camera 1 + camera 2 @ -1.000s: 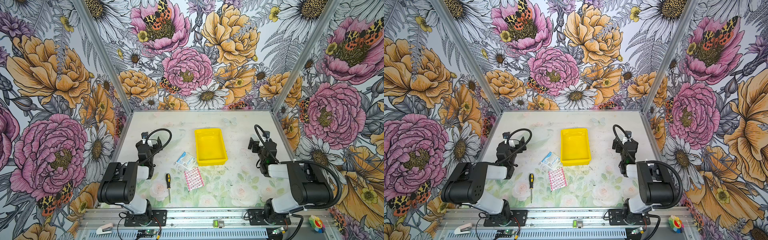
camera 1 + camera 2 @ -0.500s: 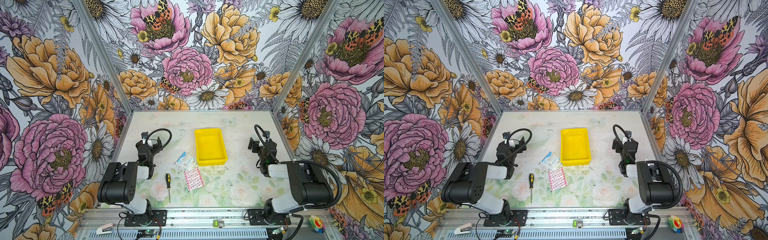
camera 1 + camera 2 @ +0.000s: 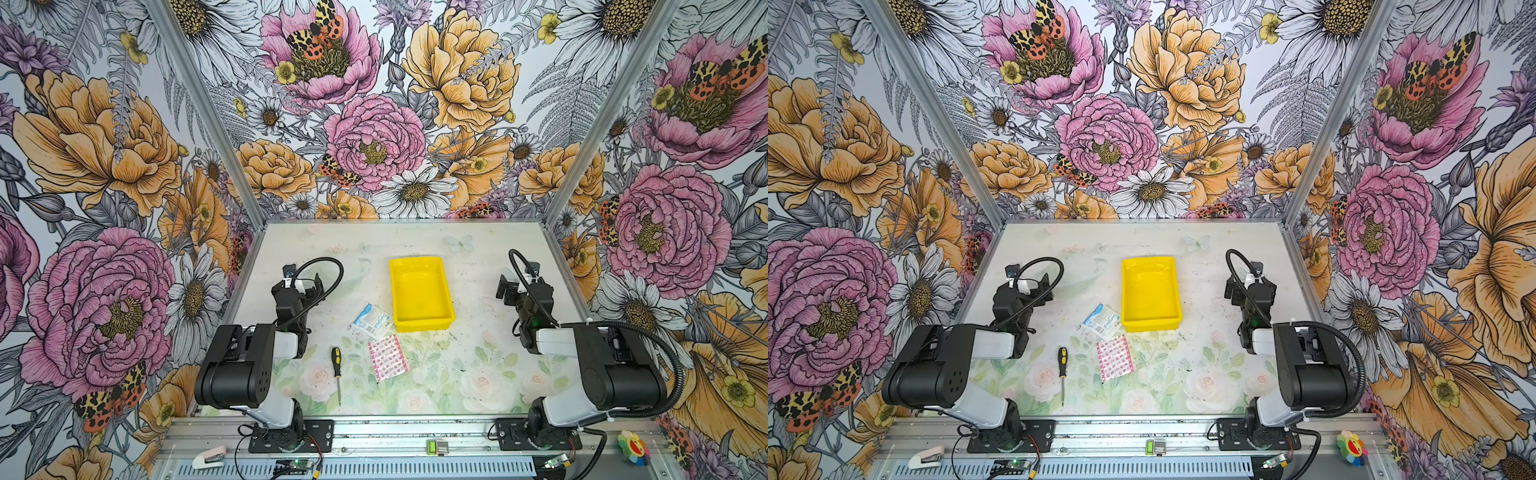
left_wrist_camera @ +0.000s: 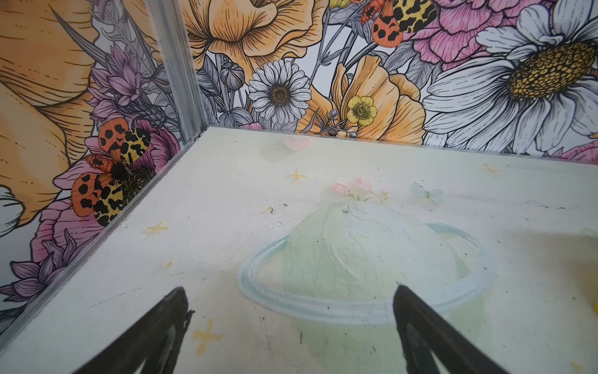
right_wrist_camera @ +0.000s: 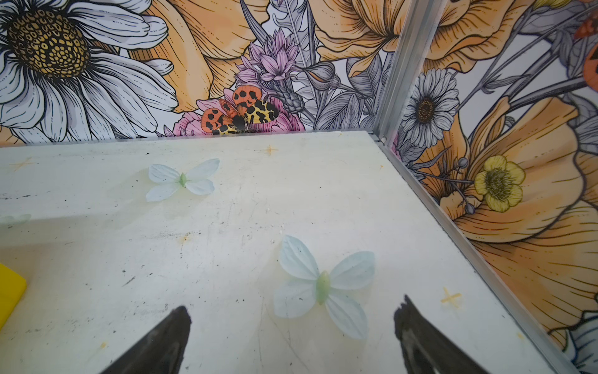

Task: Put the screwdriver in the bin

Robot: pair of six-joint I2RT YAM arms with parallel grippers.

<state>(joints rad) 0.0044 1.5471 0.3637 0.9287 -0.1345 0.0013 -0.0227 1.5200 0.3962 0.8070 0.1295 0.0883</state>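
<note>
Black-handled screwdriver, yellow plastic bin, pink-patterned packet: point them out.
Black-handled screwdriver (image 3: 336, 359): in a top view, handle.
Yellow plastic bin (image 3: 422, 325): in a top view, near wall.
Pink-patterned packet (image 3: 387, 364): in a top view, middle.

Illumination is bright, even and diffuse in both top views, with glossy highlights on the floor of the bin (image 3: 419, 297) and faint shadows on the table (image 3: 478, 257). Focus there is sharp, though the walls (image 3: 104, 145) stretch toward the frame edges. In both wrist views the dark fingertips (image 4: 161, 330) are soft-focused; a soft-edged shadow band crosses the table in the right wrist view.
</note>
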